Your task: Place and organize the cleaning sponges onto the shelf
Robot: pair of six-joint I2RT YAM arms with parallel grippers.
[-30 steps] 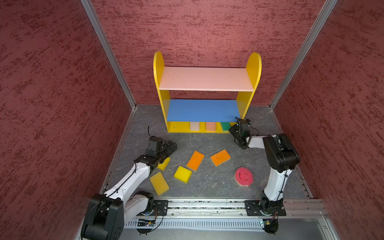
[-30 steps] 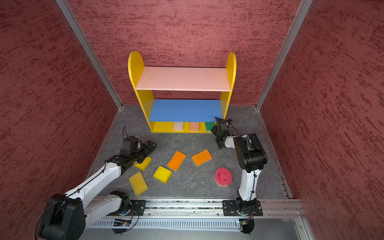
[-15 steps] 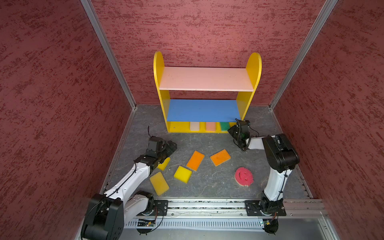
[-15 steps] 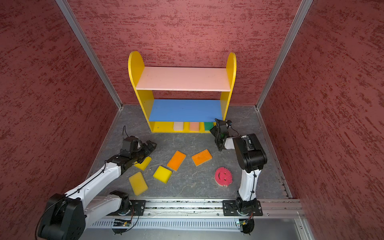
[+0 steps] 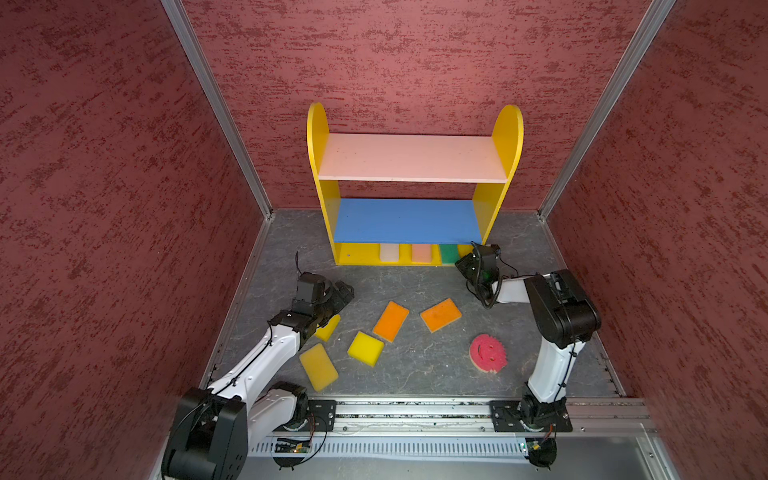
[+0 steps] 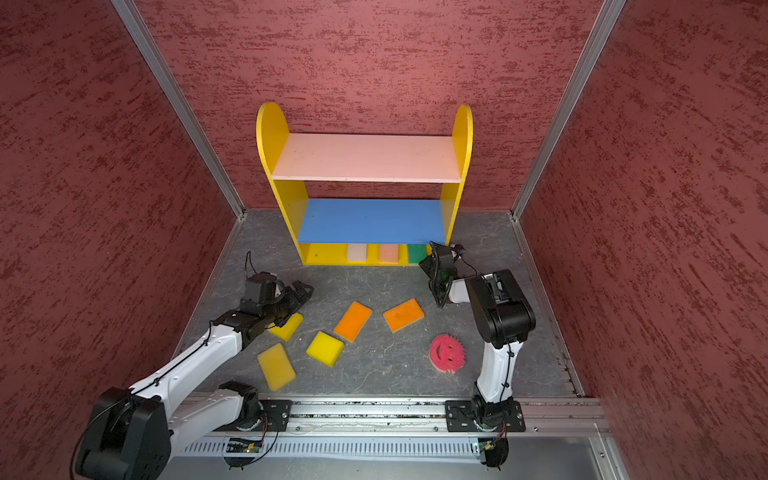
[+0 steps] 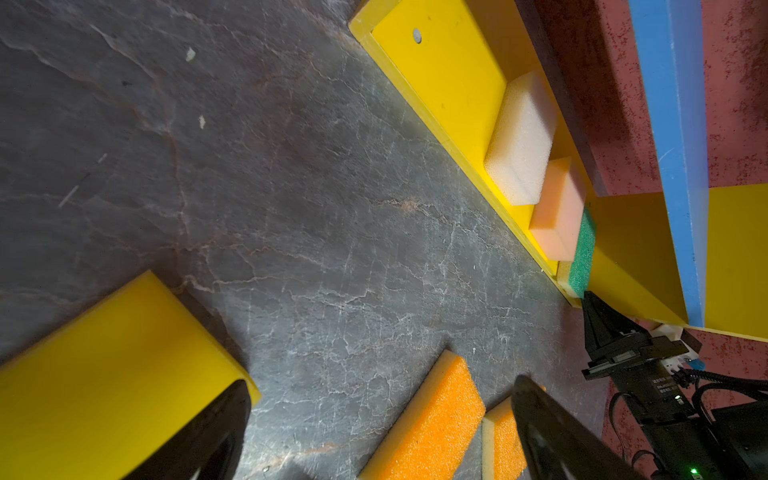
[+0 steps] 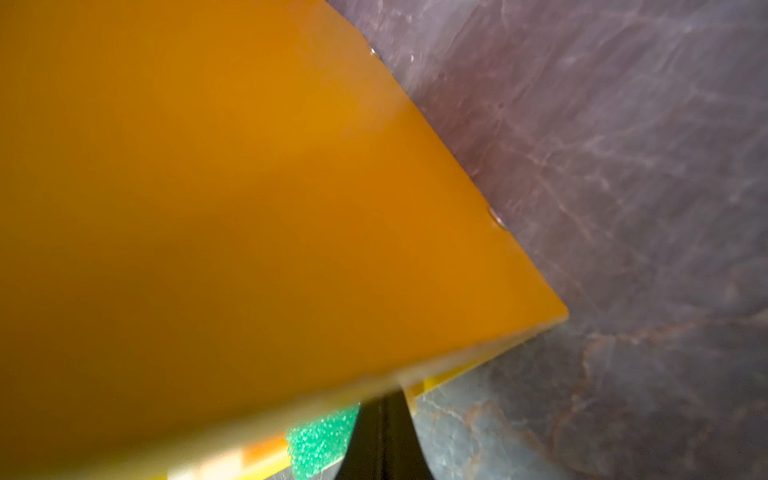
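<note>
The shelf [image 5: 415,158] stands at the back wall. On its yellow bottom board lie a cream sponge [image 5: 389,252], a peach sponge [image 5: 421,252] and a green sponge [image 5: 449,253]. Three yellow sponges [image 5: 318,366] [image 5: 365,348] [image 5: 327,328], two orange sponges [image 5: 390,321] [image 5: 441,314] and a round pink smiley sponge [image 5: 488,353] lie on the floor. My left gripper [image 5: 347,291] [image 7: 380,384] hangs open and empty over the floor, beside a yellow sponge [image 7: 104,365]. My right gripper [image 5: 463,262] [image 8: 384,399] is shut on nothing, its tip at the green sponge [image 8: 320,440] under the shelf's right panel [image 8: 249,208].
Red textured walls [image 5: 124,166] close the cell on three sides. A metal rail [image 5: 415,411] carrying both arm bases runs along the front. The grey stone-patterned floor [image 5: 415,374] shows bare between the loose sponges and the shelf. The pink and blue boards hold nothing.
</note>
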